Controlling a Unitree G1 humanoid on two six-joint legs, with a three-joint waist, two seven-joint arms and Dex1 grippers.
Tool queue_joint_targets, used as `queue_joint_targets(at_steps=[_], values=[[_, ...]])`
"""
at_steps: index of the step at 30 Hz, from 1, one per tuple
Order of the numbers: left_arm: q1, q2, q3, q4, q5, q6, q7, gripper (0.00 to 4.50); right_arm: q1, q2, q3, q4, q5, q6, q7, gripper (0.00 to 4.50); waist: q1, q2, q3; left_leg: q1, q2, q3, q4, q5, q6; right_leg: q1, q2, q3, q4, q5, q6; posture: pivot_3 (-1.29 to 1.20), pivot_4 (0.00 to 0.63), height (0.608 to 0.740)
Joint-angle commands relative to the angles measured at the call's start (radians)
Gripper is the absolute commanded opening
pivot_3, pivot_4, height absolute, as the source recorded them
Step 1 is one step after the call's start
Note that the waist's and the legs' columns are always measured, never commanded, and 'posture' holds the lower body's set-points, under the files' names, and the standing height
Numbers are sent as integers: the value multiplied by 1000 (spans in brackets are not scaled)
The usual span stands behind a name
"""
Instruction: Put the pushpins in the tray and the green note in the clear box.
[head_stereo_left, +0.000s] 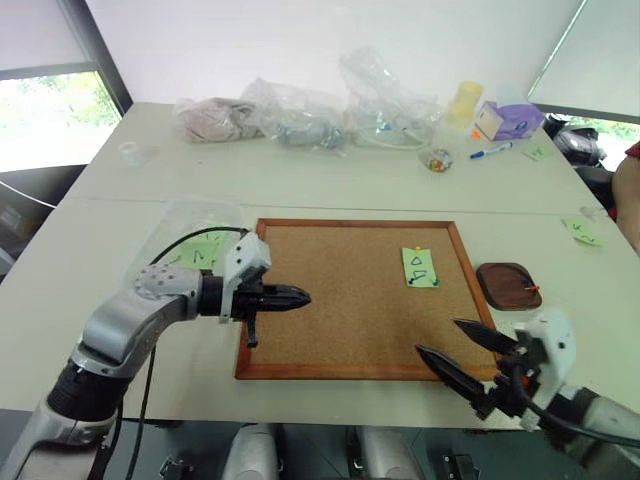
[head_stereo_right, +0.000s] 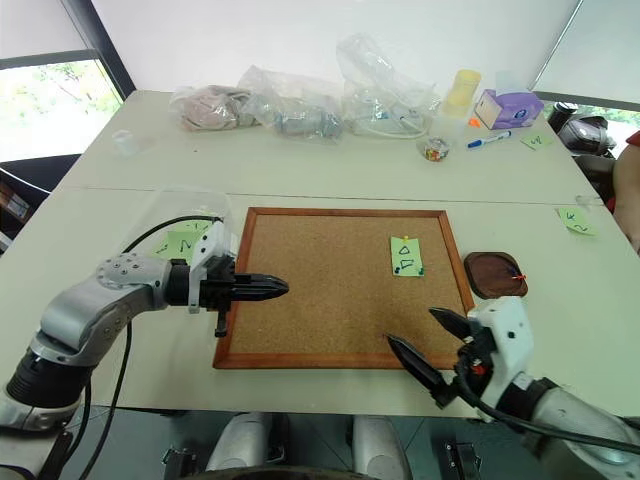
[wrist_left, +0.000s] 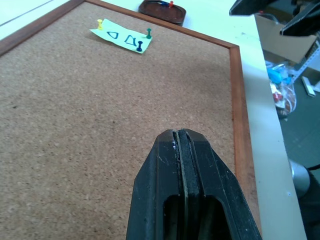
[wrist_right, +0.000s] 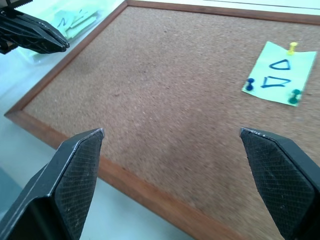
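The green note (head_stereo_left: 420, 267), with two black triangles drawn on it, is pinned to the right part of the cork board (head_stereo_left: 330, 300). Three pushpins hold it: a yellow one (wrist_right: 292, 47), a blue one (wrist_right: 250, 83) and a green one (wrist_right: 295, 95). Just right of the board sits the dark brown tray (head_stereo_left: 500, 280), holding a red-orange pin (head_stereo_left: 533, 288). The clear box (head_stereo_left: 185, 210) stands left of the board with green notes inside. My left gripper (head_stereo_left: 300, 297) is shut and empty over the board's left part. My right gripper (head_stereo_left: 437, 336) is open above the board's near right corner.
Clear plastic bags (head_stereo_left: 300, 115) lie along the table's far side, with a yellow cup (head_stereo_left: 463, 100), a purple box (head_stereo_left: 508, 119), a marker (head_stereo_left: 492, 151) and a small cup of pins (head_stereo_left: 437, 159). More green notes (head_stereo_left: 582, 232) lie at the right. A person's sleeve (head_stereo_left: 630, 195) shows at the right edge.
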Motion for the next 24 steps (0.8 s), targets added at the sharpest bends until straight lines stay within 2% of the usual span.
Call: queue_joint_targets(at_steps=[1,17,24], values=[[-5,-12,4,-14,8,-24,8,11,-1,-15,-33,-6,24,-14,23,4500,0,0,0,0,0,0,0,0,0,0,0,0,0,0,0,0,150,737],[-6,-52,-3,-28,7,-28,14,11,-62,-16,40,-2,7,2,-10,4500,0,0,0,0,0,0,0,0,0,0,0,0,0,0,0,0,150,737],[-96,-178,5,21,-16,2,99,11,-134,1,64,31,-5,-15,-47,4500,1,-1,0,0,-1,-1,2,0,0,1,0,0,0,0,0,0,150,737]])
